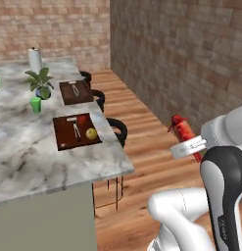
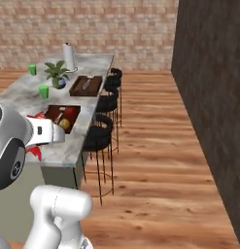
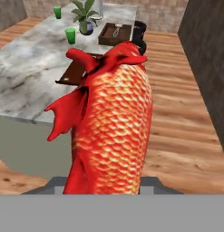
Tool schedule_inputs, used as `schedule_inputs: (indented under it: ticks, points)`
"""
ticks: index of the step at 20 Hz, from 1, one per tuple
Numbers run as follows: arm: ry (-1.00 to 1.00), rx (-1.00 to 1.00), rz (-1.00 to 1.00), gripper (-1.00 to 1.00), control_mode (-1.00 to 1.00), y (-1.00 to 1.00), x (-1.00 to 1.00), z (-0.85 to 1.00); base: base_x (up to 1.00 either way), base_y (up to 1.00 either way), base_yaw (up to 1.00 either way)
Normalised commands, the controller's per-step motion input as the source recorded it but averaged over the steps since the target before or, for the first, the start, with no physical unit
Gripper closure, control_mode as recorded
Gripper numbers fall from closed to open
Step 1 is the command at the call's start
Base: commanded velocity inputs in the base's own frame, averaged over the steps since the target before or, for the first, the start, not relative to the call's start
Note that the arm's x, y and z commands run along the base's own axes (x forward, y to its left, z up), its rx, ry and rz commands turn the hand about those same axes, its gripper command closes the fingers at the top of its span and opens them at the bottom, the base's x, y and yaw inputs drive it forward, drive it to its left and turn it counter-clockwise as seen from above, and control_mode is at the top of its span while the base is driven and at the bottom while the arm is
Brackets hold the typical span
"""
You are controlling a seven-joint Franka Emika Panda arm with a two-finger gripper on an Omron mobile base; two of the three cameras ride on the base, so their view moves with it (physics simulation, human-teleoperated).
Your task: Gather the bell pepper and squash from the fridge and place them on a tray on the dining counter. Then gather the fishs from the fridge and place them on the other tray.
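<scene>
Scaly reddish-orange fish [image 3: 111, 122] clenched in your pincer [image 3: 104, 181], long axis pointing ahead toward far brown tray [image 3: 114, 34] at marble table [image 1: 24, 147] edge; near tray [image 1: 76, 131] already holds pepper, squash.

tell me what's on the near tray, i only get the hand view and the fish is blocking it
Observer: The near tray holds the bell pepper and the squash.
Operator: ok and the far tray, any food on it
Observer: No food. The far tray carries just a small pale utensil.
Operator: am i over the counter yet
Observer: Not yet. In the left base view the gripper holds the red fish above the wooden floor, out past the stools along the dining counter.
</scene>
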Motion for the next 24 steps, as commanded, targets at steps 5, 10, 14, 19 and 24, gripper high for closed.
schedule_inputs:
  ticks: [5, 10, 14, 19, 24]
  points:
    - [0.0, 0.0, 0.0, 1.0, 1.0, 0.0, 0.0, 0.0, 0.82, -1.0, 0.26]
    - [0.0, 0.0, 0.0, 1.0, 1.0, 0.0, 0.0, 0.0, 1.0, -0.85, 0.43]
    - [0.0, 0.0, 0.0, 1.0, 1.0, 0.0, 0.0, 0.0, 1.0, -0.76, 0.47]
    - [0.0, 0.0, 0.0, 1.0, 1.0, 0.0, 0.0, 0.0, 1.0, -0.85, 0.48]
    - [0.0, 0.0, 0.0, 1.0, 1.0, 0.0, 0.0, 0.0, 1.0, -0.83, 0.5]
